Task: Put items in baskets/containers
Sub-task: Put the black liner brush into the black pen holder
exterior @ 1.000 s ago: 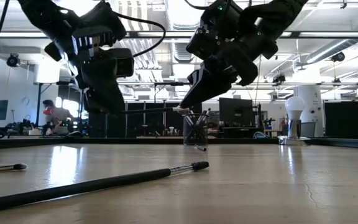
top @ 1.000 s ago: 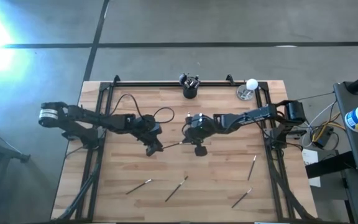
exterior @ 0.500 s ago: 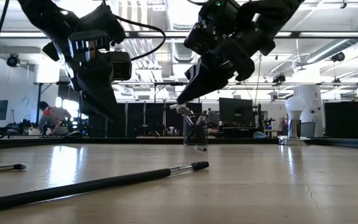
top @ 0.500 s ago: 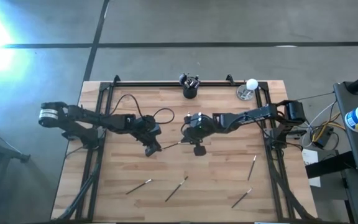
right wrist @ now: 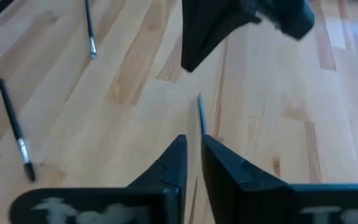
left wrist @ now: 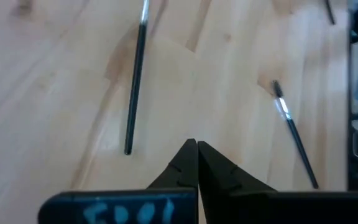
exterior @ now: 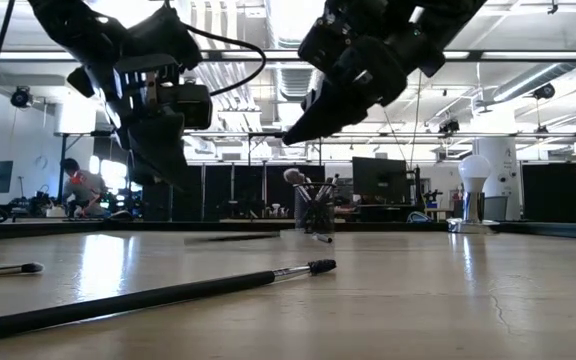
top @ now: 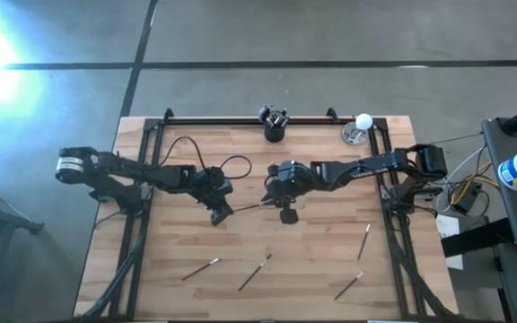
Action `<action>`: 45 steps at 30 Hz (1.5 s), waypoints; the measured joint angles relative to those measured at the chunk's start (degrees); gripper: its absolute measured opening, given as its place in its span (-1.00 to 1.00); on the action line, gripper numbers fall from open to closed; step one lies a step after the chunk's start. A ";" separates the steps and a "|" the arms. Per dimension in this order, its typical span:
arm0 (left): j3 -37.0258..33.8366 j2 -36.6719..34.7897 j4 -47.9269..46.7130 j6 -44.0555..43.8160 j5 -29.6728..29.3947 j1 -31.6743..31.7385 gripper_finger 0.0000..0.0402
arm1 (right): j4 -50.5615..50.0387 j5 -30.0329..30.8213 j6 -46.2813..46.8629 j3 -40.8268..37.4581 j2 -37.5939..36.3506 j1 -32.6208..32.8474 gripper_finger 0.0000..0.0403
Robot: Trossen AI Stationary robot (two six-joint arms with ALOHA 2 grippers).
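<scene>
A thin dark brush [top: 248, 207] lies flat on the wood between my two grippers; it also shows in the low view [exterior: 233, 238] and below both wrists [left wrist: 135, 81] [right wrist: 200, 115]. My left gripper [left wrist: 196, 144] hovers above the brush's left end, shut with nothing between its fingers. My right gripper [right wrist: 193, 140] hovers higher over the right end with a narrow gap between its fingers, and that gap holds nothing. The black cup [top: 275, 132], with several brushes standing in it, is at the far middle of the table.
Several loose brushes lie toward the near edge [top: 200, 267] [top: 255, 271] [top: 363, 240] [top: 349, 285]; one lies close to the low camera [exterior: 158, 296]. A shiny dish with a white ball [top: 357, 130] sits at the far right. A black frame [top: 240, 120] runs along the table's edges.
The brush was held level in the air by my right gripper. It has dropped and now lies on the table. My right gripper has let go of it and risen. My left gripper has shut beside the brush's left end without taking hold of it.
</scene>
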 joint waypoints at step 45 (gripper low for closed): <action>-0.02 2.18 -3.09 6.54 -2.83 -0.59 -0.53 | -0.51 3.87 -7.24 10.64 18.57 -12.05 -0.36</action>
